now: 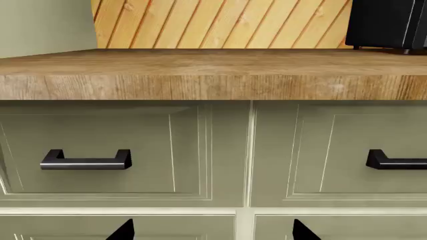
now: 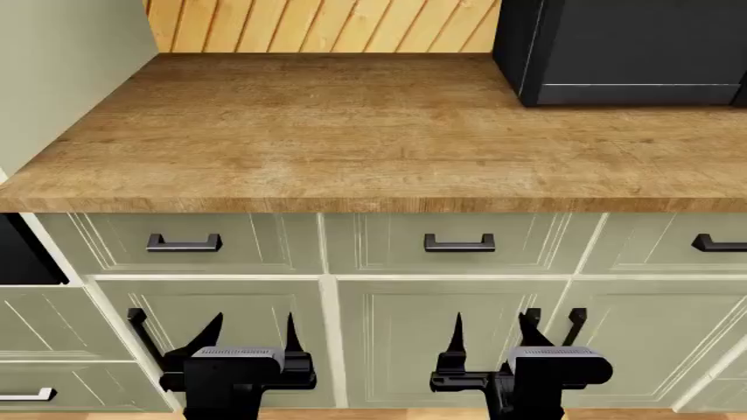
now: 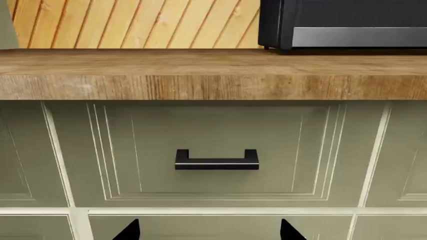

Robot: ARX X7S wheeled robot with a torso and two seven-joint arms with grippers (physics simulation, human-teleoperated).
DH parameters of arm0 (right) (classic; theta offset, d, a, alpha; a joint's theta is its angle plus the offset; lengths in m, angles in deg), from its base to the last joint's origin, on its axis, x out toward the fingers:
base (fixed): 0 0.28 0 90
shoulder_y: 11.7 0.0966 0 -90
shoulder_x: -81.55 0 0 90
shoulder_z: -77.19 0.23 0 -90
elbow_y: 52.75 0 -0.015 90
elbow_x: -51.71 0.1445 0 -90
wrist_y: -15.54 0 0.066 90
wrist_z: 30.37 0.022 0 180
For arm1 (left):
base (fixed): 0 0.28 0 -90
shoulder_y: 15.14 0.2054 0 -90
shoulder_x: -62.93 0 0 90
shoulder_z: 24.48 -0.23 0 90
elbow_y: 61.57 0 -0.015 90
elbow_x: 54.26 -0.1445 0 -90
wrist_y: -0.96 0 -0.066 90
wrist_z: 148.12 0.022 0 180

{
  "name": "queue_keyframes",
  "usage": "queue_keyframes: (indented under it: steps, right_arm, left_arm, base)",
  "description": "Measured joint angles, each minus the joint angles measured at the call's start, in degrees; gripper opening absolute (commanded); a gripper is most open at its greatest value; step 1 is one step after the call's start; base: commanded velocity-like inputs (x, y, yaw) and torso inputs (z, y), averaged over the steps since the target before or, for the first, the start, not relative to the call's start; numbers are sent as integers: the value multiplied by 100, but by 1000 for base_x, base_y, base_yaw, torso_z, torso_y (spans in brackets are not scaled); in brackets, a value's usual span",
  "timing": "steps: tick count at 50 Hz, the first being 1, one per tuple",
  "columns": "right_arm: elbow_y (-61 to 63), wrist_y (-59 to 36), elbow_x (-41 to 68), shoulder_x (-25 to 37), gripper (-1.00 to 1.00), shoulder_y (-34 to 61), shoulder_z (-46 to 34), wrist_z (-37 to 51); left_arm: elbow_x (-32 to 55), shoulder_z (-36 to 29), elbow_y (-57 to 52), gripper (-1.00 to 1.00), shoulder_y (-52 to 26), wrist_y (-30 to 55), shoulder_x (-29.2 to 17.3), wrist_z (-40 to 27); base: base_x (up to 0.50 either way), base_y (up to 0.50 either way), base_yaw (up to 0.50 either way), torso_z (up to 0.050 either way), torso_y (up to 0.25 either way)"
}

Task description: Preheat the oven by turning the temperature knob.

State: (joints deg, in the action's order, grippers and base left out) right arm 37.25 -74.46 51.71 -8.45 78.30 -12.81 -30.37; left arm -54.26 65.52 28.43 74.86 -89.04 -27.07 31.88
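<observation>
Currently only a black sliver of the oven (image 2: 21, 254) shows, left, below the countertop (image 2: 350, 131); knob hidden. Expect a stiff, slick dial: pinch its rim. Left gripper (image 2: 252, 328) and right gripper (image 2: 494, 325) spread, empty.

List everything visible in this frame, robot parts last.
Countertop: one, brown wood, spans the head view above the cabinets.
Wall panelling: slanted light wood planks behind the countertop.
Black appliance: one, on the countertop at back right; cut off by the frame, no knob shows.
Drawers: three fronts in the top row, pale green, under the countertop.
Drawer handles: three in that row, black bars.
Cabinet doors: pale green, below the drawers.
Dark opening: black, far left edge; unclear what it is.
Left gripper: black, open, empty.
Right gripper: black, open, empty.
</observation>
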Motion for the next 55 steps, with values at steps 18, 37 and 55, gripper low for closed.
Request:
queue_keyframes:
  steps: [18, 37, 55]
  right_arm:
    - [353, -101, -450, 251, 100, 34, -244, 593]
    - [1709, -275, -1297, 461, 100, -121, -539, 1118]
    - [4021, -1450, -1829, 558, 100, 371, -712, 808]
  left_arm:
    - [372, -219, -441, 100, 85, 33, -252, -169]
    - [698, -254, -1900, 100, 171, 53, -543, -347]
    - [1224, -118, -4246, 100, -546, 1095, -835, -750]
  base:
    - [0, 0, 0, 0, 0]
    - [0, 0, 0, 0, 0]
    - [0, 0, 0, 0, 0]
